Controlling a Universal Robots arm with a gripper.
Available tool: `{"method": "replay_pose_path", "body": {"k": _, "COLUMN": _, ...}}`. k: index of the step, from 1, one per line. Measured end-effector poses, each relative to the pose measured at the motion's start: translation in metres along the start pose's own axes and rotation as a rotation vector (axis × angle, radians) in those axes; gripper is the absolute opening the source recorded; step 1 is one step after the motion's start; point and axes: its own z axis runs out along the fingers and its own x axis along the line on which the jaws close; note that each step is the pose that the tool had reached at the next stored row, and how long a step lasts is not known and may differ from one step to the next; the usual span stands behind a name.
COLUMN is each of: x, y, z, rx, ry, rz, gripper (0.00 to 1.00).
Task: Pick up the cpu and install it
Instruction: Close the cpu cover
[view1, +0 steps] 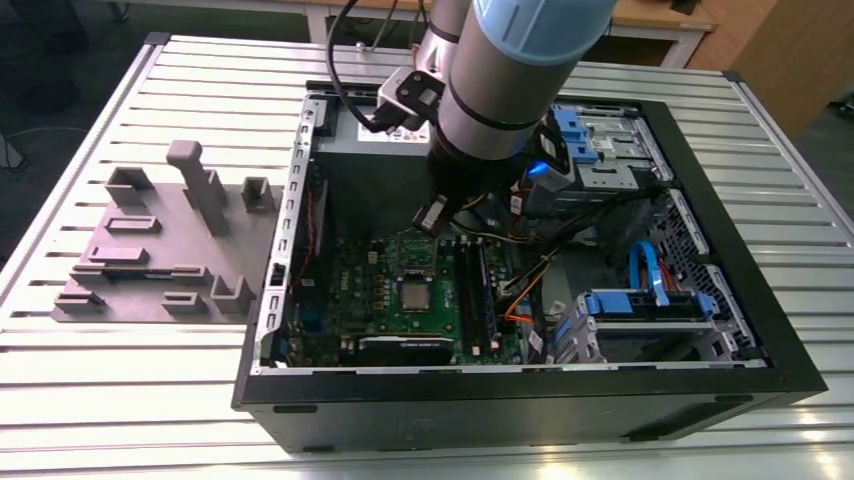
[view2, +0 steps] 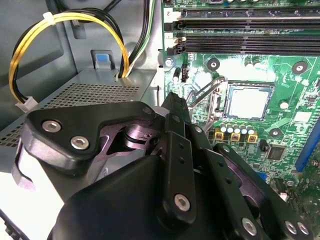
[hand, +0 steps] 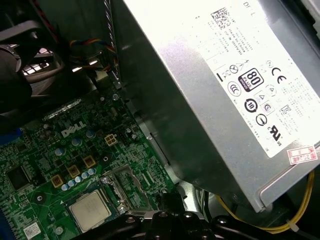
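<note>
cpu (view1: 418, 296) sits flat in its socket on the green board (view1: 350, 290) inside the open computer case (view1: 507, 390) on the table (view1: 134, 400) — shiny top up, nothing on it. looks placed to me. the socket's metal frame (view2: 202, 95) stands tilted up beside it, so it isn't clamped down.

hand (view1: 434, 215) hangs over the board between the power supply (view1: 367, 140) and the socket, apart from the cpu. it's closed, and i see nothing in it.

key relation: in the exterior view the cpu lies below the hand and a bit toward the case's near wall. in the second wrist view it's past the hand's tip (view2: 172, 100), on the memory slot (view2: 240, 40) side. the chip is square, so no long axis — its edges run parallel to the slots.

grey tray (view1: 147, 250) sits on the table at the exterior view's left, well apart.
</note>
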Motion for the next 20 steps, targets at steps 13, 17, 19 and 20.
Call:
{"method": "replay_pose_path", "body": {"k": 13, "x": 0.0002, "y": 0.0006, "z": -0.0012, "rx": 0.0008, "ry": 0.0039, "rz": -0.005, "gripper": 0.1}}
{"method": "replay_pose_path", "body": {"k": 17, "x": 0.0017, "y": 0.0008, "z": -0.0013, "rx": 0.0004, "ry": 0.0056, "rz": -0.011, "gripper": 0.1}}
{"method": "replay_pose_path", "body": {"k": 19, "x": 0.0031, "y": 0.0003, "z": -0.0016, "rx": 0.0002, "ry": 0.0062, "rz": -0.013, "gripper": 0.1}}
{"method": "replay_pose_path", "body": {"k": 20, "x": 0.0038, "y": 0.0, "z": -0.0018, "rx": 0.0001, "ry": 0.0063, "rz": -0.013, "gripper": 0.1}}
